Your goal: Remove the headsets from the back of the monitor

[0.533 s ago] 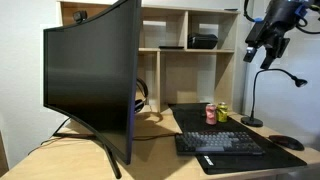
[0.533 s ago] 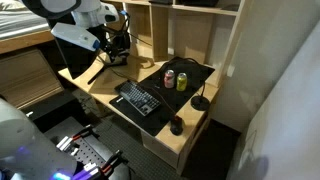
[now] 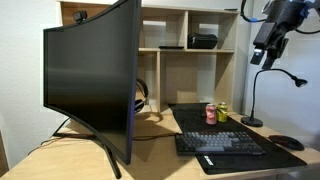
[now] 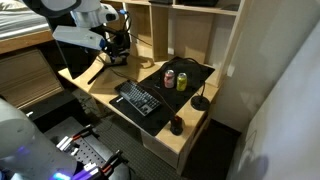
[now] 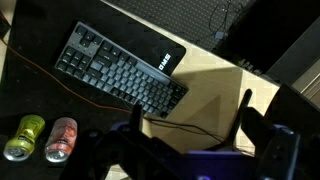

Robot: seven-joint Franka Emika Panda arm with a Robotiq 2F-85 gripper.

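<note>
The monitor (image 3: 90, 85) is a very large curved display with a dark screen, standing on the left of the desk on a black splayed-leg stand. The black headsets (image 3: 141, 98) show just behind its right edge, in front of the shelf unit. My gripper (image 3: 266, 48) hangs high above the desk, near the monitor. In the wrist view its fingers (image 5: 190, 120) are spread apart with nothing between them, above bare desk beside the keyboard. The headsets are out of the wrist view, but part of the monitor shows at its right.
A black keyboard (image 3: 220, 143) lies on a dark desk mat, and it also shows in the wrist view (image 5: 120, 70). Two drink cans (image 3: 216, 112) stand behind it. A black mouse (image 3: 287, 142) and a gooseneck lamp (image 3: 258, 95) are at the right. Wooden shelves (image 3: 190, 70) stand behind.
My gripper has shifted slightly to the right, still high up. Nothing on the desk has moved.
</note>
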